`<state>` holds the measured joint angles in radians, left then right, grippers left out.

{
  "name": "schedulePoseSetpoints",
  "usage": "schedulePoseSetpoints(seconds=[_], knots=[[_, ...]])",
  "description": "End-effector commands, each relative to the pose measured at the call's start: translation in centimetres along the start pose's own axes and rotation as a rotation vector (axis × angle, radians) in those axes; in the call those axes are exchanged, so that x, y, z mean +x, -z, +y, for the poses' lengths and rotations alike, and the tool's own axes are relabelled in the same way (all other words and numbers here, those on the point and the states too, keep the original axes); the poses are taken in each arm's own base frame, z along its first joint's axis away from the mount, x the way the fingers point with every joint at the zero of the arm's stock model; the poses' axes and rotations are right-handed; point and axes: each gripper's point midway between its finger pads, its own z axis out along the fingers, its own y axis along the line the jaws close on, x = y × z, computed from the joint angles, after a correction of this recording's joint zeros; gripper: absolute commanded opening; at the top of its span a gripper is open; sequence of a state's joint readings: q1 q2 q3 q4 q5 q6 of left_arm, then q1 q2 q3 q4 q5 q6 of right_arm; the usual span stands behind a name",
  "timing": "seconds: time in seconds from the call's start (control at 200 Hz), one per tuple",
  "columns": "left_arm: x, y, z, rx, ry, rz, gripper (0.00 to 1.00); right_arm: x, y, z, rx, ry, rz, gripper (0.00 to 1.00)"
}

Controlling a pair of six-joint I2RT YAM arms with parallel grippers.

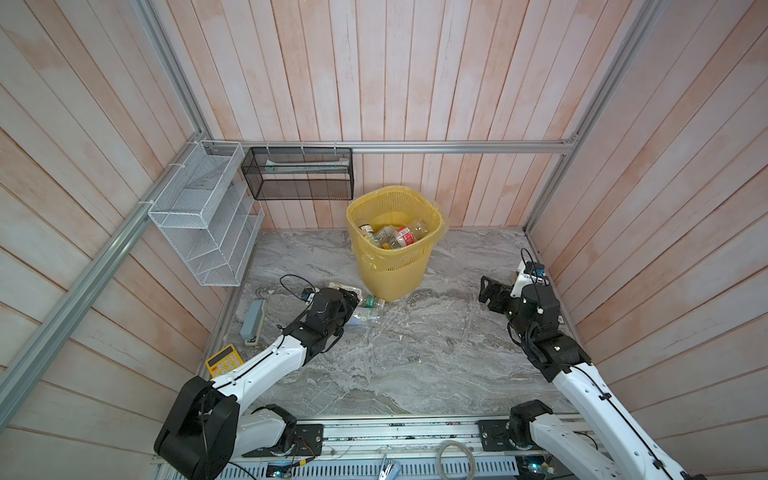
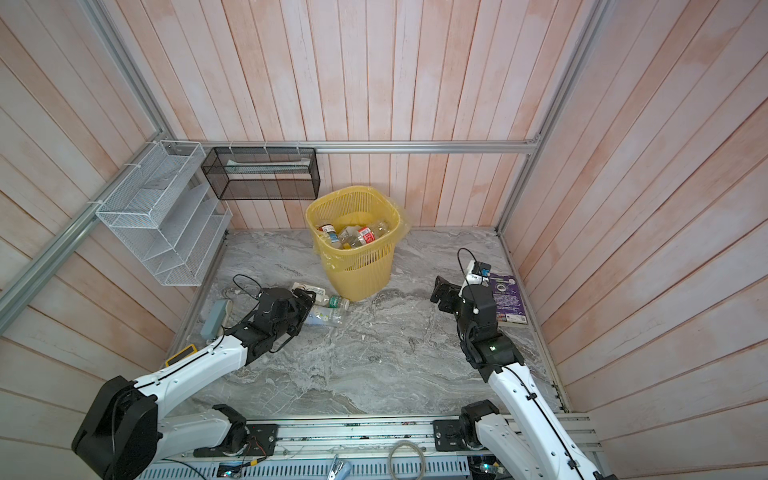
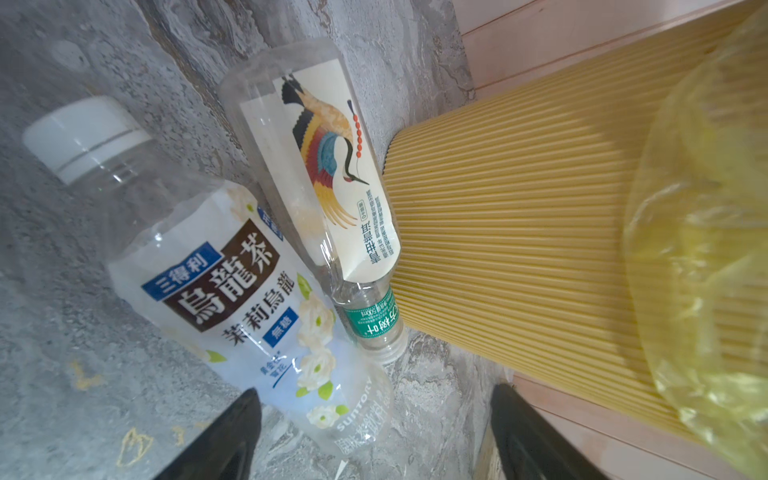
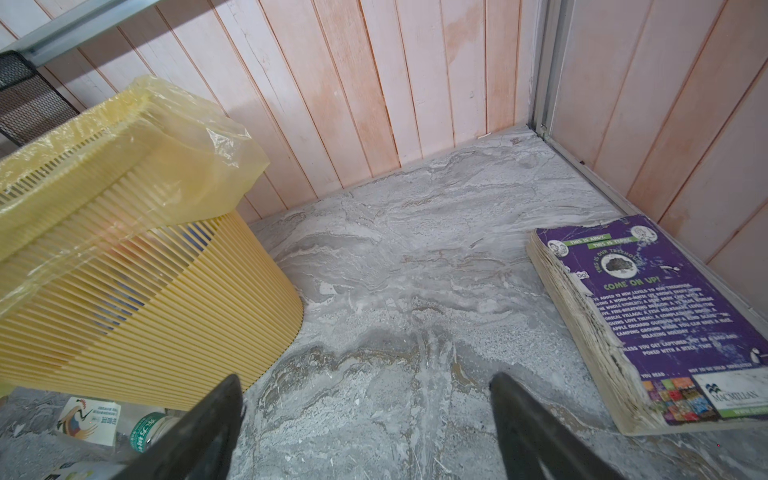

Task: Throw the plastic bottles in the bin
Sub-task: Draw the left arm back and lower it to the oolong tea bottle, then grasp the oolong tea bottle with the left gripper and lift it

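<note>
Straddling tea bottle (image 3: 232, 291) base, left tool (image 3: 376, 390) spread, not clamped.
Right tool (image 4: 365, 378) spread, empty; bin (image 1: 390, 278) at bottle's 1 o'clock.

**What Is Lying Around the Edges**

We are seeing a white wire rack (image 1: 203, 216) hanging on the left wall and a black mesh basket (image 1: 299, 174) hanging from the back rail. A grey-blue stapler (image 1: 252, 318) and a yellow calculator (image 1: 223, 360) are lying along the left edge of the bench (image 1: 415, 365). A purple book (image 4: 665, 316) is lying by its right edge.
</note>
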<state>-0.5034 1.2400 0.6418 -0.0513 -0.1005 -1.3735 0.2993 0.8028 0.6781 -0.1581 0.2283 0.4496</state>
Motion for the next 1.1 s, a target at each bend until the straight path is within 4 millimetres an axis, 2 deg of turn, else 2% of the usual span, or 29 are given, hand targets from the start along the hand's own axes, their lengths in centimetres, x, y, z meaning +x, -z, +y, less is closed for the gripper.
schedulePoseSetpoints(seconds=[0.0, 0.235, 0.56, 0.665, 0.9, 1.095], knots=[[1.4, -0.6, 1.4, -0.042, 0.068, 0.04, 0.88, 0.7, -0.1, -0.8, 0.034, -0.009, 0.012, 0.93], [2.5, -1.4, 3.2, -0.132, 0.109, 0.027, 0.87, 1.2, -0.5, -1.2, 0.052, -0.001, 0.025, 0.93], [1.9, -3.7, 3.6, -0.215, 0.079, -0.019, 0.79, 1.7, -0.9, -1.5, 0.072, 0.017, 0.041, 0.93], [2.2, -4.5, 4.0, -0.256, 0.068, -0.003, 0.76, 1.9, -0.8, -1.8, 0.08, 0.022, 0.043, 0.94], [3.3, -5.4, 6.9, -0.354, 0.088, 0.047, 0.73, 2.5, -0.4, -2.6, 0.101, 0.023, 0.041, 0.95], [2.9, -5.6, 8.4, -0.422, 0.068, 0.055, 0.73, 2.4, -0.1, -3.0, 0.113, 0.029, 0.029, 0.95]])
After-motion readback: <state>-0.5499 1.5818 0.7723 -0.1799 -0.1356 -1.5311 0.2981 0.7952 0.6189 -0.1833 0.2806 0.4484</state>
